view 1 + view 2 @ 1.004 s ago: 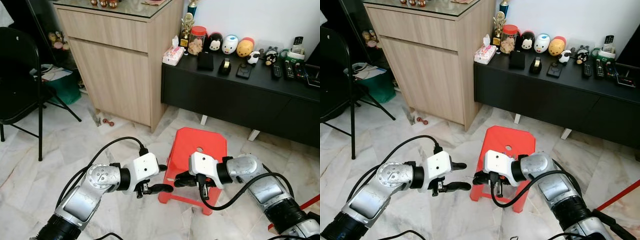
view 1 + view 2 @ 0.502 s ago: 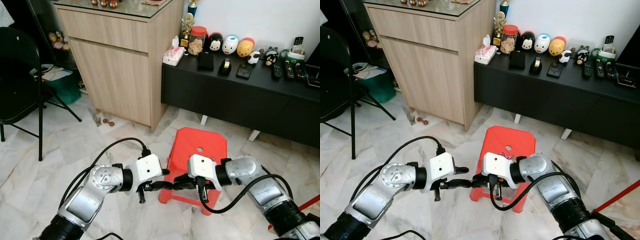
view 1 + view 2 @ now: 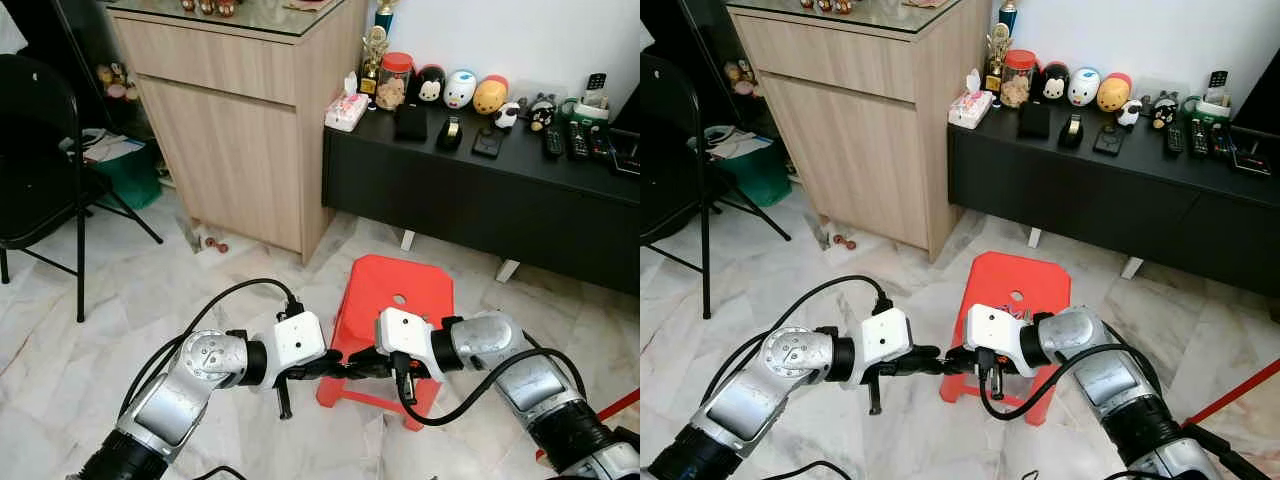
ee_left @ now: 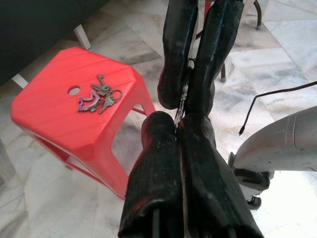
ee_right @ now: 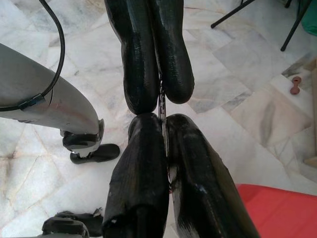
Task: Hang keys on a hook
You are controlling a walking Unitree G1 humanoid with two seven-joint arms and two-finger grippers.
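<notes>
1. While the head camera looks down, the left gripper [image 3: 333, 363] and the right gripper [image 3: 359, 362] meet tip to tip just in front of the red stool [image 3: 400, 286]. Both sit well above the marble floor [image 3: 60, 340]. Silver rounded arm shells, white wrist blocks and a looped black cable on each arm. What passes between the tips is too small to tell here.
2. Left wrist view: the keys [image 4: 99, 97] lie flat on the stool top beside its round hole. They form a small bunch of grey metal on a ring with a purple tag, and neither gripper touches them. The stool is glossy moulded plastic with bevelled edges.
3. Same view: both pairs of black, bulbous fingers are pressed together on a thin metal piece [image 4: 181, 106], possibly a wire ring or hook. Risk: with two tools clamped on one thin, smooth piece, an uneven release could twist it out and drop it to the hard floor.
4. Right wrist view: the metal shows as a bare thin line where the closed tips meet. Risk: it offers little purchase, and any sideways pull could make it slip. The keys remain to be collected, and flat metal on slick plastic may skid under the rounded pads.
</notes>
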